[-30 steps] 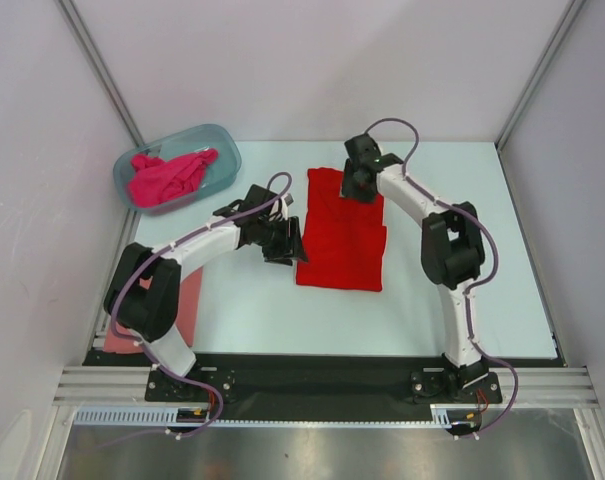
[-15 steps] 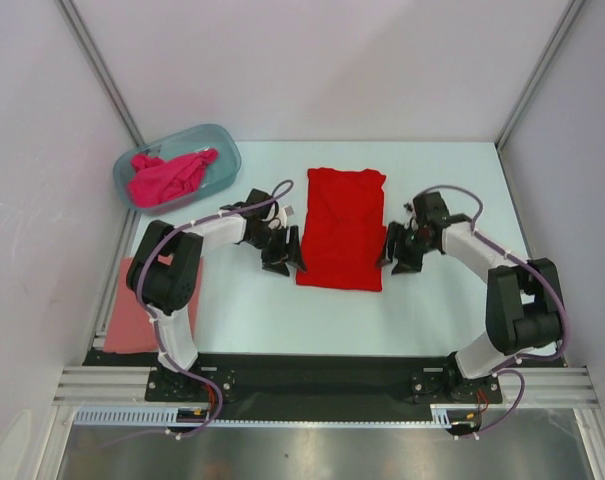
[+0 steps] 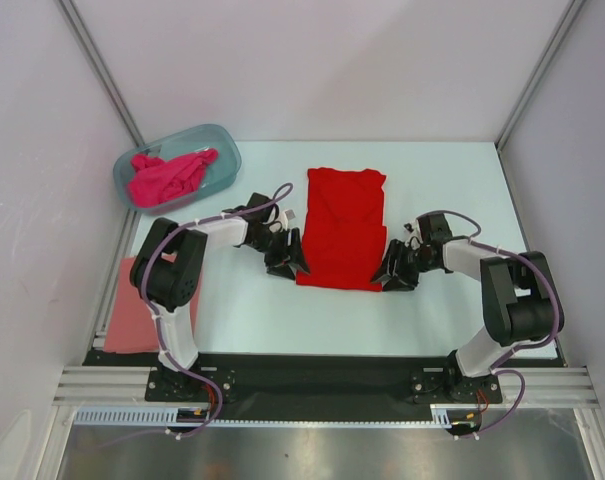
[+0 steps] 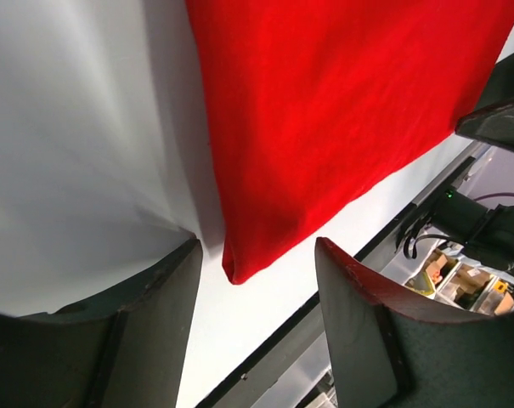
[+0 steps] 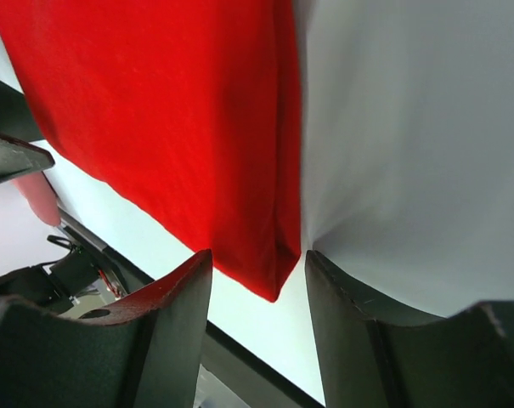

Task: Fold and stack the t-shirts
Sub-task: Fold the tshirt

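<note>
"Red t-shirt (image 3: 344,228) first. Where does it lie?"

"Flat in the middle of the table (image 3: 452,190), laid out as a long rectangle that runs away from the arms. Its near edge is the end towards the bases."

"And the grippers?"

"One at each near corner. The left gripper (image 3: 287,262) is down at the shirt's near left corner. In the left wrist view its fingers stand spread, with the tip of the red corner (image 4: 324,110) lying in the gap between them (image 4: 257,255). Nothing is pinched."

"Same on the other side?"

"Much the same. The right gripper (image 3: 392,275) sits at the near right corner. Its jaws are apart too (image 5: 258,259), and the folded red edge (image 5: 155,110) runs down between them, close to both fingers. The cloth lies flat, not lifted."

"What about the other shirts?"

"The magenta t-shirt (image 3: 167,177) is bunched in the blue-grey tub (image 3: 225,150) at the far left. The salmon t-shirt (image 3: 132,320) lies flat at the near left edge of the table, partly hidden by the left arm."
</note>
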